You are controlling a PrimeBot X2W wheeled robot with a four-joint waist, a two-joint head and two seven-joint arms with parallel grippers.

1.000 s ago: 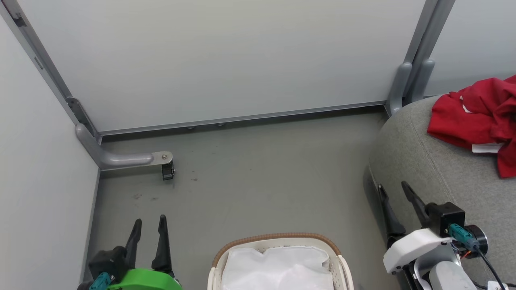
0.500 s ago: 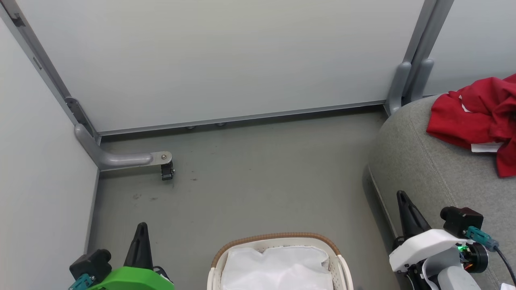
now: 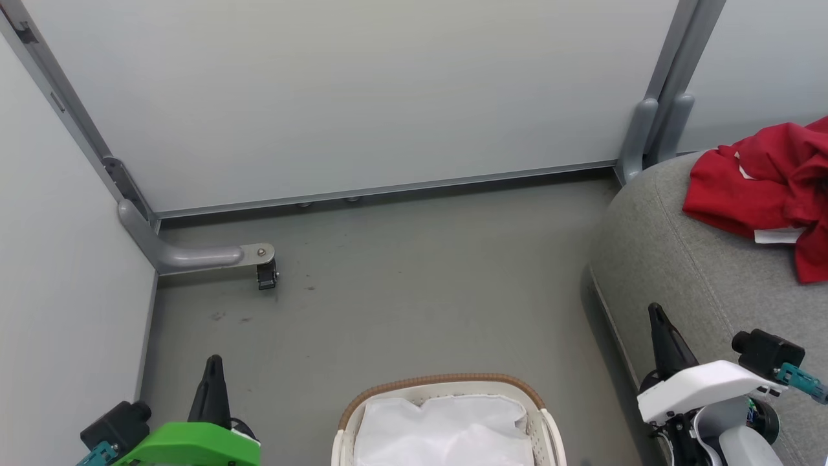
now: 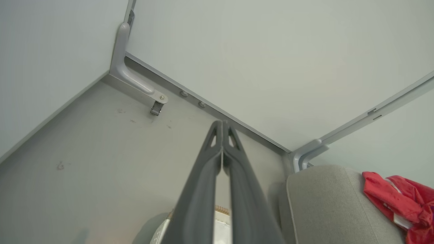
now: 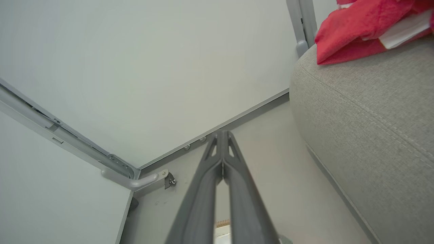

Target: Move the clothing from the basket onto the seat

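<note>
Red clothing (image 3: 763, 188) heaped on grey seat (image 3: 686, 272), well apart from basket (image 3: 446, 380) | basket: white liner (image 3: 446, 427), no red | left gripper (image 4: 222, 124), right gripper (image 5: 222, 134): fingers pressed together, holding nothing | step: looks finished | next: check under liner, else rest

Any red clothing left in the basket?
Looks empty: inside the basket, white liner and no red; its near end is cut off.

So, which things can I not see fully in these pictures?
Clothing on the seat: head view, cut off by the right edge; number of shirts unclear.
Basket: head view, near part cut off by the bottom edge; whether anything lies under the white liner is hidden.
Basket, left wrist view: mostly hidden behind the shut left hand.
</note>
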